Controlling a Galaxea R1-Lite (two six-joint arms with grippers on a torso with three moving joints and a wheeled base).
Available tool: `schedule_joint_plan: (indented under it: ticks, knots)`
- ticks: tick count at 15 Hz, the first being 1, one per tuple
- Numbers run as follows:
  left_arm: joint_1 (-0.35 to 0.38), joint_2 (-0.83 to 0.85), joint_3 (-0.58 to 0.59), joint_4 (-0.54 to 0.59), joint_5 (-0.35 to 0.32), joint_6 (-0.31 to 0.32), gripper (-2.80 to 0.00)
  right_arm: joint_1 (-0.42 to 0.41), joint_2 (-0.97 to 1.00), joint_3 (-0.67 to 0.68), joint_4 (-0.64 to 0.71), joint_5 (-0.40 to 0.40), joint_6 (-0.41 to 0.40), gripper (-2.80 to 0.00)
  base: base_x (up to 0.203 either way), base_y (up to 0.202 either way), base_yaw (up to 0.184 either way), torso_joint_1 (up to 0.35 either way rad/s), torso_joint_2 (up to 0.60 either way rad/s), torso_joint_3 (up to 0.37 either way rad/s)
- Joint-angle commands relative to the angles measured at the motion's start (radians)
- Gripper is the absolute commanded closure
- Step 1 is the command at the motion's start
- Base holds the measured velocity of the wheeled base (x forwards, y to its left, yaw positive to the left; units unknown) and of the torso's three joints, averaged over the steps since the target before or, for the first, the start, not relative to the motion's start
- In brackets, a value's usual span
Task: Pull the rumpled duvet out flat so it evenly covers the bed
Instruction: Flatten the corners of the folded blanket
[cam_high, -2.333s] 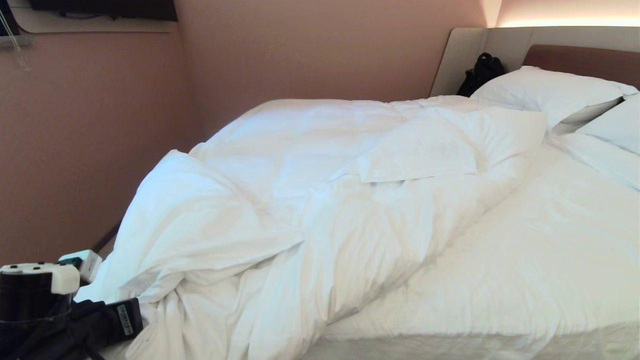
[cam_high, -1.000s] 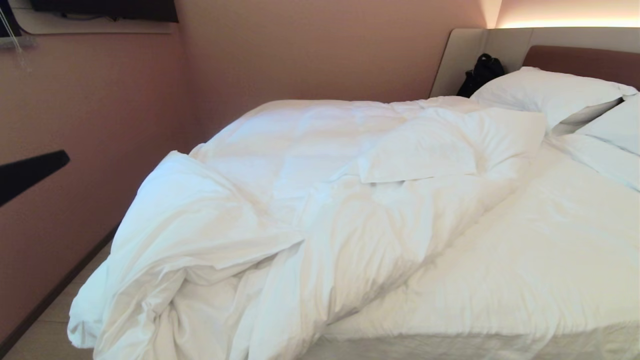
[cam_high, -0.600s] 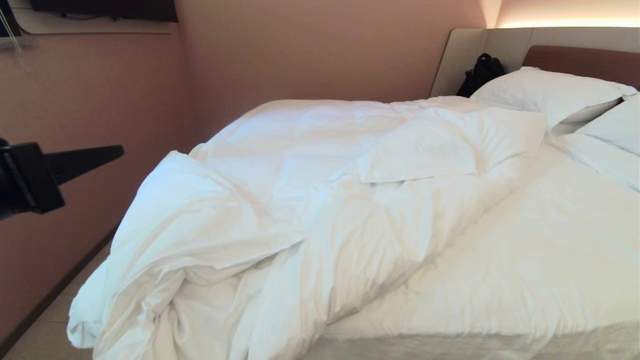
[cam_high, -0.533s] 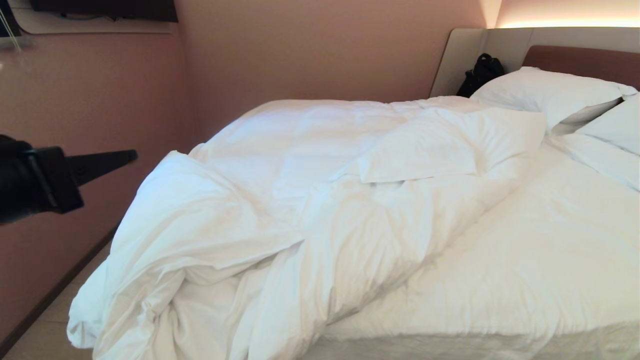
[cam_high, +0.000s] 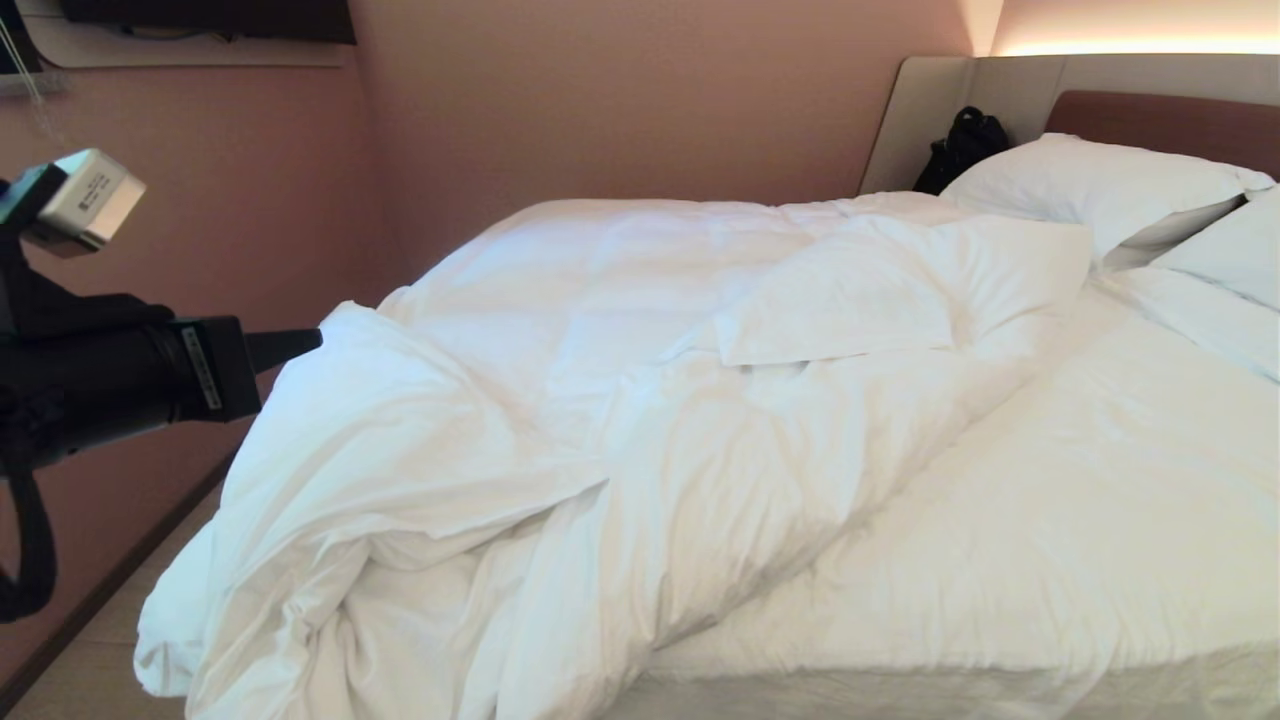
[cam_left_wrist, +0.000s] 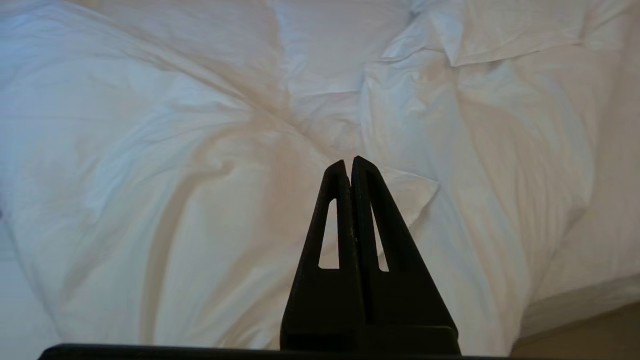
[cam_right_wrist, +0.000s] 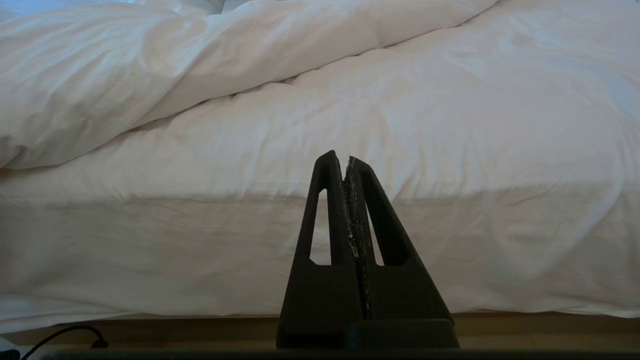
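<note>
Duvet (cam_high: 560, 400) first: you can see it bunched along the bed's (cam_high: 1000, 690) left side, thick and puffy white, creased all over. It piles highest at the foot-left corner, where a twisted hump spills over the mattress edge toward the floor (cam_high: 80, 680). One flap is folded back on itself near the middle of the bed, its corner pointing away from the pillows (cam_high: 1090, 185) at the headboard (cam_high: 1170, 115) end. The right half of the bed lies uncovered, showing only the smoother sheet (cam_high: 1080, 520).

Your left gripper (cam_high: 300, 341) reaches in level from the left, its tips at the edge of the hump; whether they actually touch the cloth is hard to judge from the head view. In the left wrist view its fingers (cam_left_wrist: 340, 200) are pressed together with no fabric between them.

Your right gripper (cam_right_wrist: 346, 159) sits low before the foot edge of the mattress, also clenched on nothing
</note>
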Motion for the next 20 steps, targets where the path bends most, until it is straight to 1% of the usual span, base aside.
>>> schedule_joint_plan:
  ticks: [1, 4, 6, 8, 10, 12, 14, 20]
  knots:
    - [-0.006, 0.018, 0.005, 0.001, -0.005, 0.016, 0.0, 0.0, 0.0, 0.0, -0.001, 0.0, 0.001, 0.0, 0.0, 0.0, 0.0, 0.0, 0.0, 0.0]
    - [-0.04, 0.034, 0.009, 0.001, 0.001, 0.034, 0.0, 0.0, 0.001, 0.0, 0.0, 0.0, 0.001, 0.0, 0.0, 0.0, 0.0, 0.0, 0.0, 0.0]
    - [-0.068, 0.069, 0.018, 0.002, 0.01, 0.07, 0.0, 0.0, 0.0, 0.0, -0.001, 0.0, 0.001, 0.0, 0.0, 0.0, 0.0, 0.0, 0.0, 0.0]
    - [-0.085, 0.091, 0.029, 0.001, 0.037, 0.114, 0.0, 0.0, 0.0, 0.0, -0.001, 0.0, 0.001, 0.0, 0.0, 0.0, 0.0, 0.0, 0.0, 0.0]
    - [-0.114, 0.096, 0.044, 0.001, 0.068, 0.135, 0.0, 0.0, 0.0, 0.0, 0.0, 0.0, 0.001, 0.0, 0.0, 0.0, 0.0, 0.0, 0.0, 0.0]
    - [-0.12, 0.095, 0.051, 0.001, 0.073, 0.149, 0.0, 0.0, 0.001, 0.0, -0.001, 0.0, 0.001, 0.0, 0.0, 0.0, 0.0, 0.0, 0.0, 0.0]
    - [-0.123, 0.093, 0.06, 0.001, 0.072, 0.178, 0.0, 0.0, 0.001, 0.0, -0.001, 0.0, 0.001, 0.0, 0.0, 0.0, 0.0, 0.0, 0.0, 0.0]
    - [-0.13, 0.098, 0.071, 0.002, 0.081, 0.195, 0.0, 0.0, 0.001, 0.0, -0.001, 0.0, 0.001, 0.0, 0.0, 0.0, 0.0, 0.0, 0.0, 0.0]
